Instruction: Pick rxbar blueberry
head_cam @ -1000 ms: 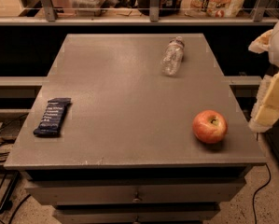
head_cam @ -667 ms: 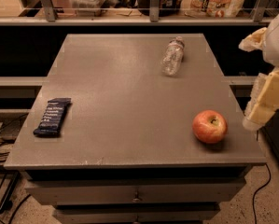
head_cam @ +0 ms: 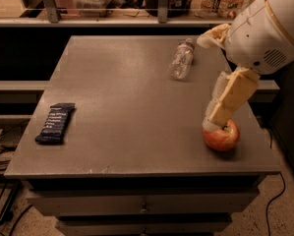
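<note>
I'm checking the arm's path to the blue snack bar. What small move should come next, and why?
Probably carry the gripper across the table toward the snack bar: it hangs by the apple at the right edge, while the bar lies near the left edge.

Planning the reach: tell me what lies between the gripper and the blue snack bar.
Nothing but bare tabletop, per the camera view: gripper at the apple on the right, snack bar by the left edge.
</note>
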### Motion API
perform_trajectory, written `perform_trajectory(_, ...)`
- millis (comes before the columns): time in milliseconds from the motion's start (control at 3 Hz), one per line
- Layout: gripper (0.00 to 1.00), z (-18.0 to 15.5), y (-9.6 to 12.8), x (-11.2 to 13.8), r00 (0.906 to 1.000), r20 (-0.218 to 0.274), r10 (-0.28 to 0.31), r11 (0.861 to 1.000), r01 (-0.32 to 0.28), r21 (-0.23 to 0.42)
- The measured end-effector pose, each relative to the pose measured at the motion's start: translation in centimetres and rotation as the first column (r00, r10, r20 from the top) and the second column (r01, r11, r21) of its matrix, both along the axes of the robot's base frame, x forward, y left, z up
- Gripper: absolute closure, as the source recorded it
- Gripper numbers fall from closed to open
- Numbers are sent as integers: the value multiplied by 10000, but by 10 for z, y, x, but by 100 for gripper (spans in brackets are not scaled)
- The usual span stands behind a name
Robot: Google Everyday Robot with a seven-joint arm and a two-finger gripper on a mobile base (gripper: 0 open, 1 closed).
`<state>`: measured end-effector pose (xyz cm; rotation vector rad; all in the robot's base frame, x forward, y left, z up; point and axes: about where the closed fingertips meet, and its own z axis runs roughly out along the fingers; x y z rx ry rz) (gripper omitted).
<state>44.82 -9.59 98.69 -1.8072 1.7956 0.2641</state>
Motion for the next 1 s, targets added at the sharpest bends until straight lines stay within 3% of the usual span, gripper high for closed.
perform_trajectory(667,0,-2,7,4,9999,30,-139,9995,138,289)
perform_trajectory(1000,0,-9,38,13,9999,89,50,9952,-58,978)
